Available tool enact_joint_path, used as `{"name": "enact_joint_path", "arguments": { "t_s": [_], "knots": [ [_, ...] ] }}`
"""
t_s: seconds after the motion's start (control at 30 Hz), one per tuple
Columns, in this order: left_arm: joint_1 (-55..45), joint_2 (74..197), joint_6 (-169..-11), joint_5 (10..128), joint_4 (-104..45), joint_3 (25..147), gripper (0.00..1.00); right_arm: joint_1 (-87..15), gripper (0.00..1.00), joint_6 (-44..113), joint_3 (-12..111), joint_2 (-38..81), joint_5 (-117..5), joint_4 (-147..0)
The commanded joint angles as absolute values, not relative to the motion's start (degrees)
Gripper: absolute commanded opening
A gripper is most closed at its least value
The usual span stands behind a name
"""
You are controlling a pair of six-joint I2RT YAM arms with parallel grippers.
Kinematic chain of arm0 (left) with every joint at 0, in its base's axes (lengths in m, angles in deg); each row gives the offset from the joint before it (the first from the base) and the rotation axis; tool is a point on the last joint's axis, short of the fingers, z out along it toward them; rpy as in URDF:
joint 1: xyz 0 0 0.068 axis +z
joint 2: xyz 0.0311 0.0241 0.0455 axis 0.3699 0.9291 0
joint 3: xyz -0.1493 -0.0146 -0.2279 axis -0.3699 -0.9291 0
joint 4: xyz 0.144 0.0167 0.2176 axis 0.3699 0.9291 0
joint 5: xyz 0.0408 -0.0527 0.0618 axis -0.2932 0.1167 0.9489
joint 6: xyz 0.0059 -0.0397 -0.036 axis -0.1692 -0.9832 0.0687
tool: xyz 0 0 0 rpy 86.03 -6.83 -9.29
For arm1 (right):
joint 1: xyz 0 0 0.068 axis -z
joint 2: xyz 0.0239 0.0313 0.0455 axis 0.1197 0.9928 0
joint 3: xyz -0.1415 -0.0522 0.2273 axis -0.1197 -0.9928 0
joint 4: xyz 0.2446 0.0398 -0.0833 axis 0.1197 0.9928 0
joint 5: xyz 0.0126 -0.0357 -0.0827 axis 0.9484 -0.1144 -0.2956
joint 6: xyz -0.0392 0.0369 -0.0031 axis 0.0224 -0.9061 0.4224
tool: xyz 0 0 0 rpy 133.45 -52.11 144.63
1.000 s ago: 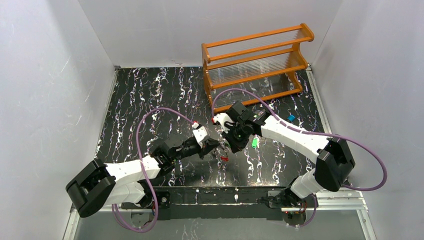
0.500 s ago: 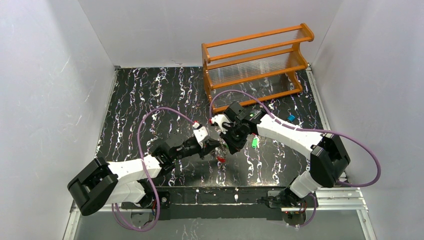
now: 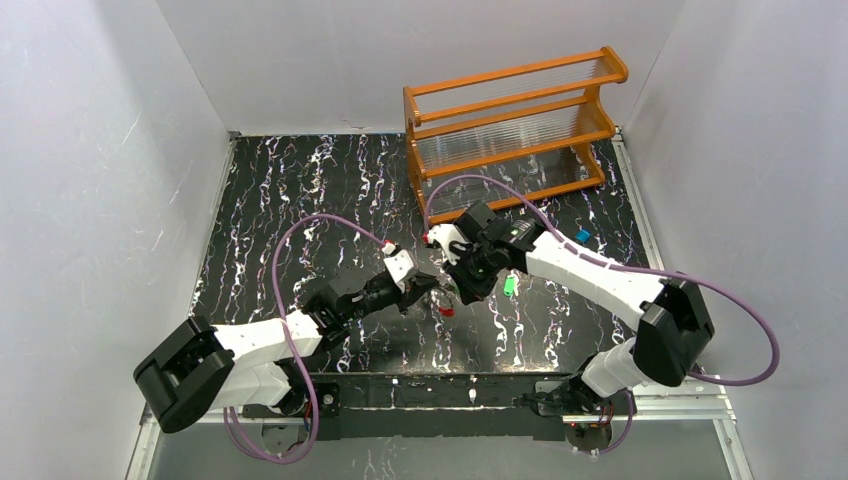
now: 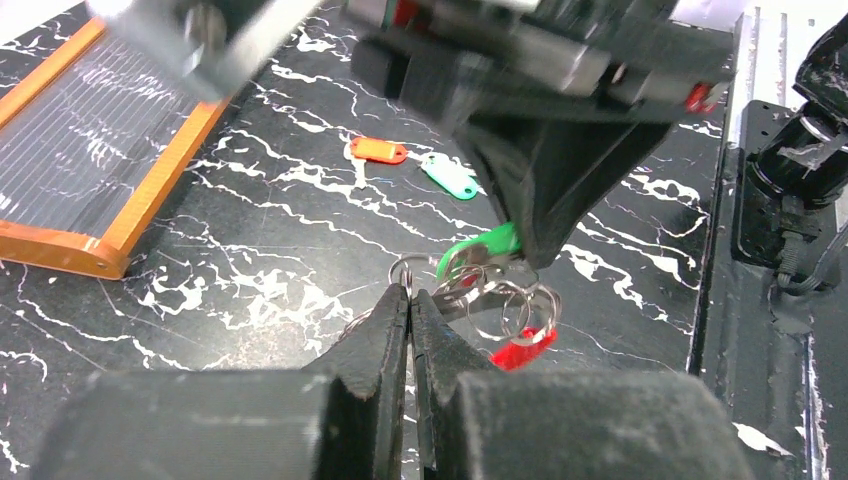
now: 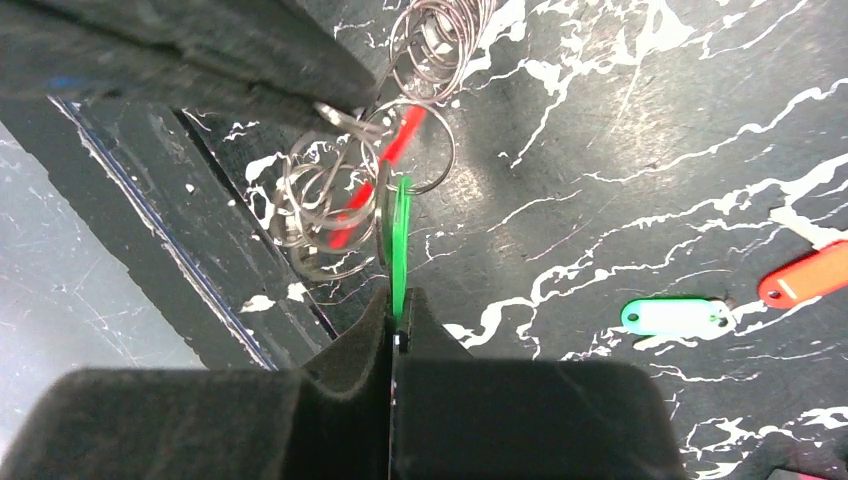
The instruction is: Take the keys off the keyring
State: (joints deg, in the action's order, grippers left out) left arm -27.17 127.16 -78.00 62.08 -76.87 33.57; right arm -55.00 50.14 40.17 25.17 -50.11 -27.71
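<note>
While both arms reach low and inward over the worktop (image 3: 300, 200), tips nearly touching, the left gripper (image 4: 410, 297) is pinched tight on the keyring (image 4: 497, 300), and the right gripper (image 5: 397, 305) is clamped on its green key tag (image 5: 401, 235).

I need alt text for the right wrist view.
The right gripper is shut on a green key tag touching a tangle of silver rings with a red tag. A pale tag and an orange tag lie loose on the black marbled table.
</note>
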Motion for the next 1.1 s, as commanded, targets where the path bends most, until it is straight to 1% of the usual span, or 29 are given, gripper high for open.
{"name": "enact_joint_path", "arguments": {
  "t_s": [0.0, 0.63, 0.83, 1.07],
  "knots": [
    [-27.1, 125.2, -77.2, 64.7, -78.9, 33.0, 0.0, -54.9, 0.01, 49.1, 39.8, 21.1, -50.9, -28.4],
    [-27.1, 125.8, -75.5, 65.9, -72.5, 34.3, 0.0, -54.9, 0.01, 50.7, 42.0, 16.0, -50.2, -32.0],
    [-27.2, 125.9, -77.0, 66.4, -70.8, 35.6, 0.0, -55.0, 0.01, 52.5, 42.2, 17.3, -47.7, -31.7],
    [-27.3, 128.1, -80.9, 69.0, -68.3, 37.3, 0.0, -56.7, 0.01, 55.1, 44.4, 19.8, -47.6, -31.5]
  ]
}}
